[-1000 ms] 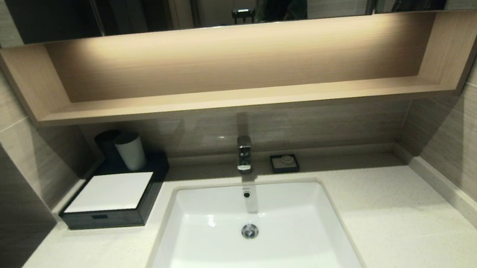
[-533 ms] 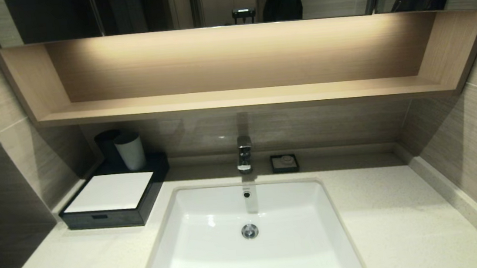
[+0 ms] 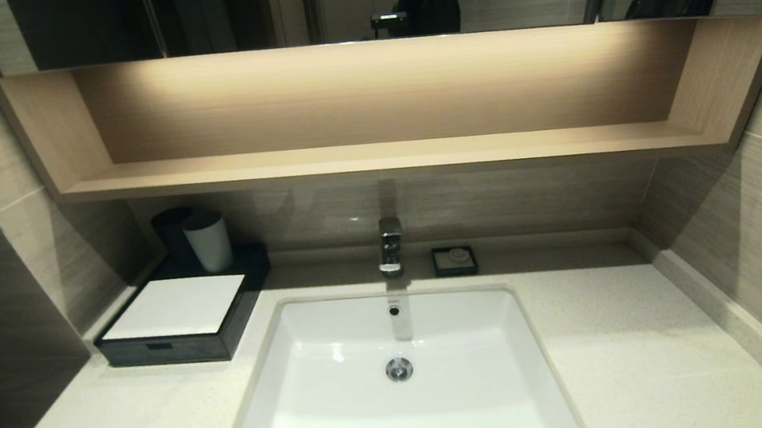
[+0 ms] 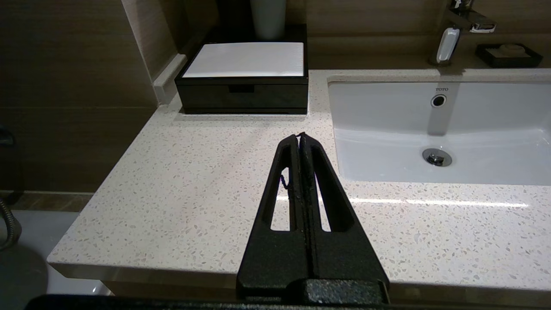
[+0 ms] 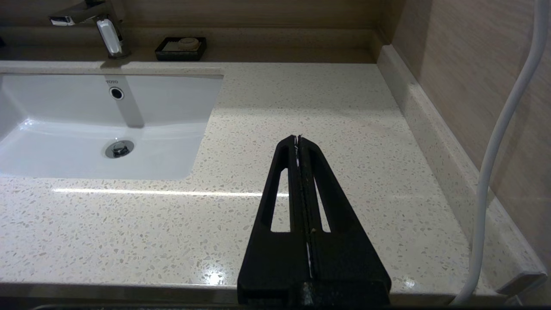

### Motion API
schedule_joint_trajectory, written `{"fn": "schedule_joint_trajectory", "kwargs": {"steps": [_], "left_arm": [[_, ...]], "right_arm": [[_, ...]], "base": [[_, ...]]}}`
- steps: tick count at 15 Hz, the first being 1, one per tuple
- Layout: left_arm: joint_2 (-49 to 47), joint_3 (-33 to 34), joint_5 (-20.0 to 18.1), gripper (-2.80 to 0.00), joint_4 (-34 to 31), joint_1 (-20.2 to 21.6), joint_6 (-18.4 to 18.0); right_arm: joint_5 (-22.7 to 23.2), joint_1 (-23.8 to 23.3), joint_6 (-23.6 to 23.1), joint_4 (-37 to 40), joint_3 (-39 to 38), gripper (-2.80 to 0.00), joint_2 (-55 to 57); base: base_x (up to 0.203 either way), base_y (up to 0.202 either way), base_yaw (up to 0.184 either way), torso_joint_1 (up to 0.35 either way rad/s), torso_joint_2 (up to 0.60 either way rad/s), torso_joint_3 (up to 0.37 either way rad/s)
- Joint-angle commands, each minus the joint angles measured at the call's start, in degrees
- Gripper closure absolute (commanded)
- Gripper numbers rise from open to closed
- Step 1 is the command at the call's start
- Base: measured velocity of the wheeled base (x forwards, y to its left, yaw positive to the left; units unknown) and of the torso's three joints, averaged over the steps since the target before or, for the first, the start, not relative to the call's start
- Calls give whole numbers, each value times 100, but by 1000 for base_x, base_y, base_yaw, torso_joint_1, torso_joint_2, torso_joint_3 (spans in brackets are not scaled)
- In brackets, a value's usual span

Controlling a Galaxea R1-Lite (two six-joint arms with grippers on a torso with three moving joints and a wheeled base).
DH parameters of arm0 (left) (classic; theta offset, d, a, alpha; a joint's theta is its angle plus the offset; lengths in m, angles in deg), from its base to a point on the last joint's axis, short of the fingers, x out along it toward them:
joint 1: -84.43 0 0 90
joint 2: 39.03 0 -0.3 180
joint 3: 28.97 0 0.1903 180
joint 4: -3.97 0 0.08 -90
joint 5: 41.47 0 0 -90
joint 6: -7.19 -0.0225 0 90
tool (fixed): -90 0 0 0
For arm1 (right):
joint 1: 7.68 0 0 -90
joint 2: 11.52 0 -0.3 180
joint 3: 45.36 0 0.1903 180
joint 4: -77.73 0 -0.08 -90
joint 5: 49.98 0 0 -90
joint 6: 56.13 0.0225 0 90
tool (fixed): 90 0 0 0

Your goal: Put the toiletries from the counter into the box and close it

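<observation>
1. Two grippers are seen with their fingers pressed together and nothing between them: the left gripper [image 4: 300,137] and the right gripper [image 5: 298,138], each held over the near edge of the counter [image 3: 632,357].
2. Directly ahead of the left fingers, beyond a bare stretch of speckled stone, the box [image 4: 244,77] is found against the wall corner, its white top panel flat and its drawer pushed in flush.
3. Behind the box, a white cup [image 3: 208,240] is seen standing.
4. Between the two grippers, the basin [image 3: 400,373] is sunk into the stone, with the tap [image 3: 391,244] behind it and a small black dish [image 3: 454,261] just beside the tap.
5. No wrapped toiletries are visible on the stone in any view; ahead of the right fingers the surface lies bare up to the side wall.
6. The task is judged either finished, with the packets stowed and the drawer shut, or not yet begun; it cannot be told which.
7. Should work remain, the fingers would have to be parted first and the drawer's slot handle reached.
</observation>
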Motion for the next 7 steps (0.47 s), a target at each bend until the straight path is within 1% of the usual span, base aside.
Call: {"fn": "schedule_joint_trajectory", "kwargs": {"steps": [1,7], "left_arm": [[-7,1,-2,0,-2,2,-4],[-7,1,-2,0,-2,2,5]], "right_arm": [[-2,8,-1,0,-1,0,0],[-2,0,-1,0,-1,0,-1]], "base": [[0,0,0,0,0,0],[0,0,0,0,0,0]]}}
